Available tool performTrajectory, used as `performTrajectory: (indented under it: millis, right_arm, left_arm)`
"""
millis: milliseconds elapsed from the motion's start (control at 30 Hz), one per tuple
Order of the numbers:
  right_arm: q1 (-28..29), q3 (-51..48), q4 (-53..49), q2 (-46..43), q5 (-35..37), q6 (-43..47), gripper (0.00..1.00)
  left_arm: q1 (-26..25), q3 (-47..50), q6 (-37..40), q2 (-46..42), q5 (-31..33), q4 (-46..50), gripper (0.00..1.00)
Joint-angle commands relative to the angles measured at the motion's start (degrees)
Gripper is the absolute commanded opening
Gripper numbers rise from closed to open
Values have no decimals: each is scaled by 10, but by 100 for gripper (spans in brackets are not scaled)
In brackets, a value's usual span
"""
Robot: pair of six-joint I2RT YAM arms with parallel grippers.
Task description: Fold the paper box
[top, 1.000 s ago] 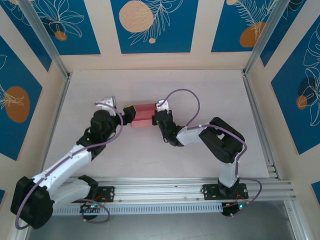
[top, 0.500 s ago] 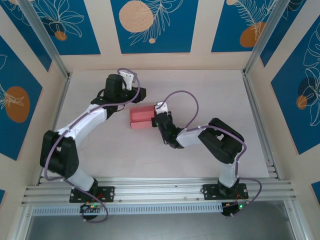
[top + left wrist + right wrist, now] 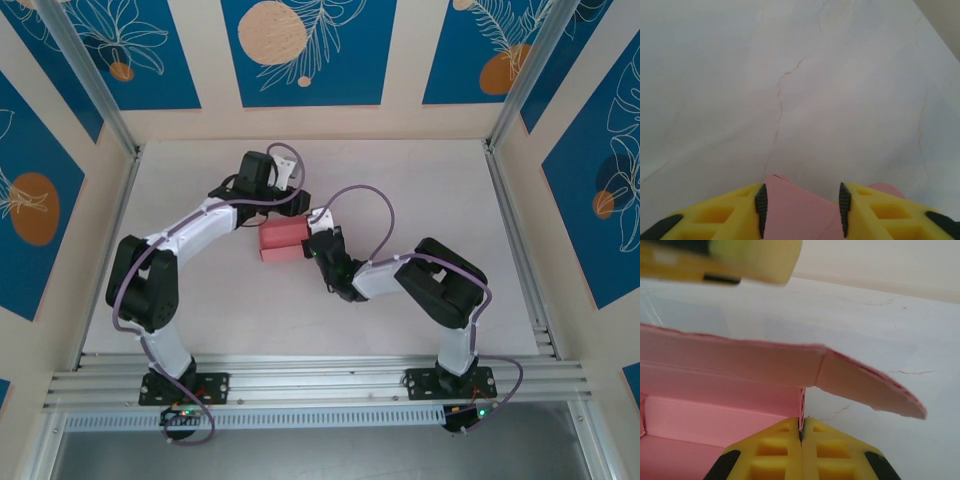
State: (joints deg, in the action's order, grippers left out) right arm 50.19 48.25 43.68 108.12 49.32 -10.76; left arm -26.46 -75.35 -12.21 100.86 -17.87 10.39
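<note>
I judge the box [image 3: 283, 240] roughly half done: its walls stand and its inside shows, but 1 end flap hangs loose and nothing is closed. It sits mid-table [image 3: 400, 170], long axis left-right, right end slightly farther. The right tool [image 3: 801, 432] is clamped on its right-end wall. The left tool [image 3: 802, 205] has its jaws apart above the far edge.
</note>
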Motion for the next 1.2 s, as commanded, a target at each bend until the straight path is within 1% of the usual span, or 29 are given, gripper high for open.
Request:
performTrajectory:
  millis: [0,100,233,367,467,567,633,800,900,1033,1167]
  right_arm:
    - [10,-27,-36,6,15,17,5]
    - [14,-29,-38,-1,16,20,9]
    - [18,-30,-44,-17,17,25,28]
    - [23,-38,-58,-45,24,23,44]
    - [34,-49,-72,-73,30,23,53]
    - [46,-58,-92,-98,44,30,60]
    - [54,-64,-109,-116,49,33,63]
    - [76,-80,-157,-175,69,41,63]
    - [81,-80,-214,-218,72,29,64]
    - [85,-83,-263,-270,70,18,64]
    - [79,-59,-350,-310,60,-12,65]
  left_arm:
    - [-5,52,-32,-2,-3,-29,41]
    - [-5,92,-53,-5,1,-63,38]
    - [-5,120,-74,-11,7,-94,37]
    - [-5,132,-83,-15,16,-108,37]
    - [-5,144,-92,-14,19,-123,37]
    - [-6,155,-103,-12,20,-141,37]
    - [-6,158,-107,-12,21,-148,37]
    - [-8,170,-112,-16,23,-162,36]
    - [-7,178,-113,-23,26,-171,37]
    - [-8,179,-112,-27,29,-173,37]
    - [-8,179,-108,-39,29,-175,36]
